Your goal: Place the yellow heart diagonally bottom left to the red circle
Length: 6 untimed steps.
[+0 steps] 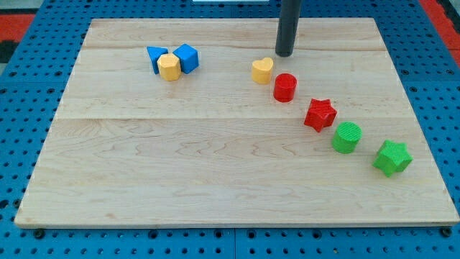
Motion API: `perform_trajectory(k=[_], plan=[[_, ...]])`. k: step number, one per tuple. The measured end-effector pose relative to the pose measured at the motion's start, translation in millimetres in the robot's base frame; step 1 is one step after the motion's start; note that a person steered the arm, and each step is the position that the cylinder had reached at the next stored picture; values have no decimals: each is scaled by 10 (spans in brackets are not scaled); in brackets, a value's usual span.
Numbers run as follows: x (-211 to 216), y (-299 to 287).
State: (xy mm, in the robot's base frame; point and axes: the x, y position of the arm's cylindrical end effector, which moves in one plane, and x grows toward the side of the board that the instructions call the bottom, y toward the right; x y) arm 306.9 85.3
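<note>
The rod's tip (pixel 284 54) rests on the wooden board (pixel 215 173) just above and to the right of the yellow heart (pixel 262 70), close to it but not clearly touching; there are no jaws to speak of, only a plain rod. The heart sits just to the upper left of the red circle (pixel 284 87), nearly against it. To land it down-left of the circle, the push should, I think, come from the heart's top side, driving it toward the view's bottom while staying left of the circle. A push from the right would only slide it sideways. The red star (pixel 320 114) lies further right, and the yellow and blue blocks (pixel 172 61) at upper left are close together.
</note>
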Motion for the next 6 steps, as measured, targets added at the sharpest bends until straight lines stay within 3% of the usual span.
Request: perform_trajectory(k=[2,3,4,5,6], plan=[[322,-1005],[310,-1005],[57,-536],[296,-165],[573,-429]])
